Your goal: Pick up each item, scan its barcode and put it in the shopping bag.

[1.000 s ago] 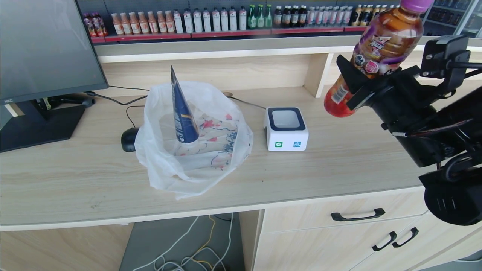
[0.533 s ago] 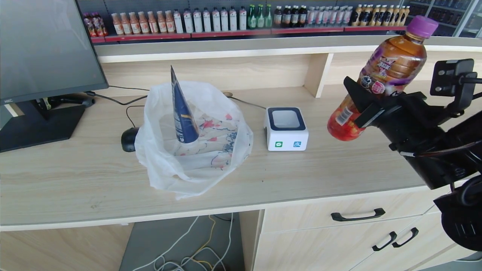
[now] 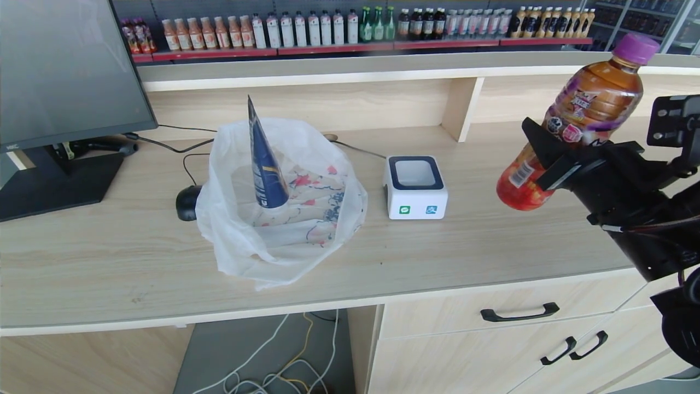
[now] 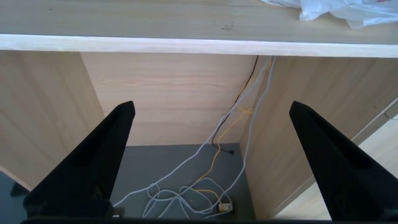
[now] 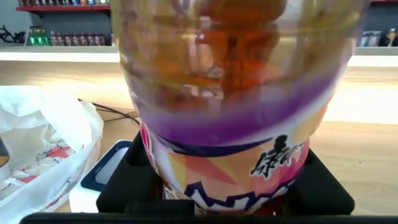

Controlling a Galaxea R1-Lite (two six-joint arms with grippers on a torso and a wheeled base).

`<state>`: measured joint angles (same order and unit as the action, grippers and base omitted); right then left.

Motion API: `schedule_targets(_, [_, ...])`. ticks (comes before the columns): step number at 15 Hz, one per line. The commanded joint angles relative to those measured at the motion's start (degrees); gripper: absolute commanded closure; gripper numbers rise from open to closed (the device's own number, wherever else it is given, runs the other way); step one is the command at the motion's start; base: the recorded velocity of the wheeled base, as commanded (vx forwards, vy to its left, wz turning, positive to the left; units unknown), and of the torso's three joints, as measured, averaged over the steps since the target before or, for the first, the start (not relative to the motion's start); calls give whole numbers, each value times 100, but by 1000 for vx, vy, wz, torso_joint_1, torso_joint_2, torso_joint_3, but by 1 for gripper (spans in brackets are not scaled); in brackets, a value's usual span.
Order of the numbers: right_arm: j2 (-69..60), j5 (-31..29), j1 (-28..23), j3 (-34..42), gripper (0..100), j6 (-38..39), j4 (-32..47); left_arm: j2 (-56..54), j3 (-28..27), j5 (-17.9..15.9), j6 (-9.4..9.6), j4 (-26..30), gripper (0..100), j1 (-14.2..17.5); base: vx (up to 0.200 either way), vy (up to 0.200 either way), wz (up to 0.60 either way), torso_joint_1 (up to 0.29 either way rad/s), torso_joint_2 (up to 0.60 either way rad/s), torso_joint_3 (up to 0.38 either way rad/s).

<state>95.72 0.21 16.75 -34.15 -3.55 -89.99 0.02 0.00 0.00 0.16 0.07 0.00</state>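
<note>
The right hand (image 3: 548,160) clamps a purple-capped plastic bottle of amber tea (image 3: 581,112), tilted cap-up above the counter (image 3: 492,241). The white square scanner (image 3: 415,186) sits to its left, and the barcode patch (image 3: 517,175) seemingly faces toward the robot.

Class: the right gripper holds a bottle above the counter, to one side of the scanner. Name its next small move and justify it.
Probably carry the bottle toward the robot's left until it hangs over the scanner, barcode facing down. The right gripper grips it tilted, well to the scanner's right, and the barcode shows near the bottle's base, so nothing has been presented to the scanner yet.
</note>
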Motion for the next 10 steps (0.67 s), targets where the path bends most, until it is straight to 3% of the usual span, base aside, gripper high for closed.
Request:
schedule_targets(1, [26, 6, -40, -119, 100, -6, -1, -2, 0, 0, -7, 1, 0, 0, 0, 200, 0, 2, -2, 2])
schedule_targets(10, [-1, 6, -84, -303, 100, -23, -1, -2, 0, 0, -51, 1, 0, 9, 0, 200, 0, 1, 3, 3])
